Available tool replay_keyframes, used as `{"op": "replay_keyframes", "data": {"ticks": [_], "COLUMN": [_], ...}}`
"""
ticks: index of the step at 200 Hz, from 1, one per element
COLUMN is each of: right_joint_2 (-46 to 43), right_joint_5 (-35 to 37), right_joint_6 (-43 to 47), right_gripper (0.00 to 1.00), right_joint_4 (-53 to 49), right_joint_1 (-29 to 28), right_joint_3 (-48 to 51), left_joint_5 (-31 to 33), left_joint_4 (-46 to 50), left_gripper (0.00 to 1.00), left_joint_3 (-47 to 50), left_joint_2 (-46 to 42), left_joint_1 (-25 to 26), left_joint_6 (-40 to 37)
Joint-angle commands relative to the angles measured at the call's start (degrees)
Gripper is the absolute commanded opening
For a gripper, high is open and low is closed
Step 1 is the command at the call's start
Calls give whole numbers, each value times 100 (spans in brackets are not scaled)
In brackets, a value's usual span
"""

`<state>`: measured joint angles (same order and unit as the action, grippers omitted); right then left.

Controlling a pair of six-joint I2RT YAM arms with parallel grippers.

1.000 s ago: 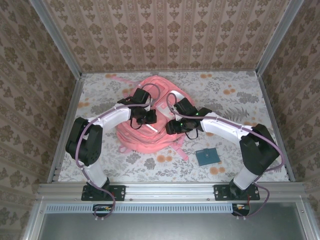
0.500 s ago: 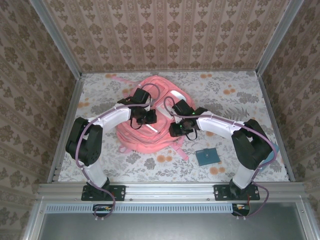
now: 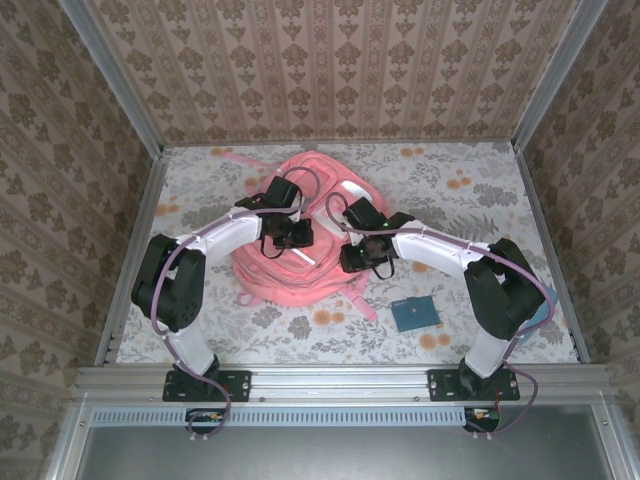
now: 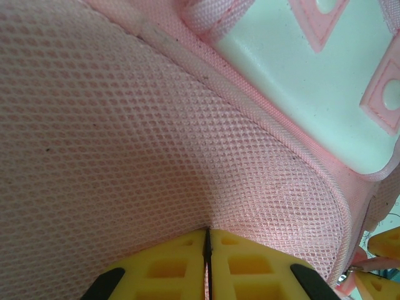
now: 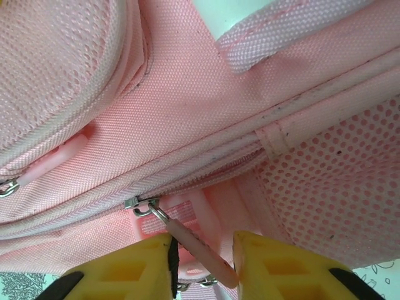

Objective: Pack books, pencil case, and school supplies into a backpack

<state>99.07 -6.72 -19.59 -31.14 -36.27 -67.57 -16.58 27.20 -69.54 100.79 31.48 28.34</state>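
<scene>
The backpack [image 3: 290, 280] lies flat in the middle of the floral table [image 3: 470, 190], salmon pink, with both arms reaching in over it from the near edge. In the left wrist view its pink mesh panel curves beside a white patch [image 4: 300, 81] bearing pink stitched shapes. The left gripper [image 4: 207, 250] is over the pack's left-centre, its yellow pads pressed together to a hairline seam. The mesh puckers right at that seam, so a thin fold of it looks pinched there. The right gripper [image 5: 203, 244] works at the pack's right side, along a closed zip line. Its fingers have a narrow gap, and the pink zipper pull [image 5: 187, 239] runs slantwise through that gap from its metal slider, touching both pads, and the fingers are still closing on it. A second pull [image 5: 53, 161] lies loose further left on the same fabric. Out on the table, the small teal book [image 3: 413, 314] sits flat near the pack's lower right corner, apart from it. A sliver of the light blue pencil case [image 3: 541, 311] peeks past the right arm's elbow.
</scene>
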Motion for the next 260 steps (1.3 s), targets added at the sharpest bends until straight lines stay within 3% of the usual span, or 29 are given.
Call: {"op": "replay_keyframes", "data": {"ticks": [1,51,89,122,211,234,247,260], "right_joint_2": [-45,-136,-357,-538,-779,-975,-1146,-1392], "right_joint_5": [242,329,-28,-320,-1190,-1030,-824,-709], "right_joint_6": [70,133,258,251,-199,-458,-744,-1122], "right_gripper": [23,0,0,0,0,0,12,27], "right_joint_4": [-272,-389,-15,559,2033,2261,2226,2326], "right_joint_1": [-64,-291,-656,-839,-1091,-1072,-995,-858], "right_joint_3": [-177,-247,0,399,1162,1336,1424,1613], "left_joint_5": [155,136,130,68,-344,-546,-656,-750], "left_joint_4": [108,36,-147,-489,-1223,-1280,-1254,-1203], "left_gripper": [10,10,8,0,0,0,0,8], "left_joint_3": [60,52,4,183,463,415,383,368], "left_joint_2": [237,307,459,588,646,462,259,5], "left_joint_1": [16,24,33,33,24,17,-5,-45], "left_joint_6": [86,175,561,1010,1717,1719,1701,1655]}}
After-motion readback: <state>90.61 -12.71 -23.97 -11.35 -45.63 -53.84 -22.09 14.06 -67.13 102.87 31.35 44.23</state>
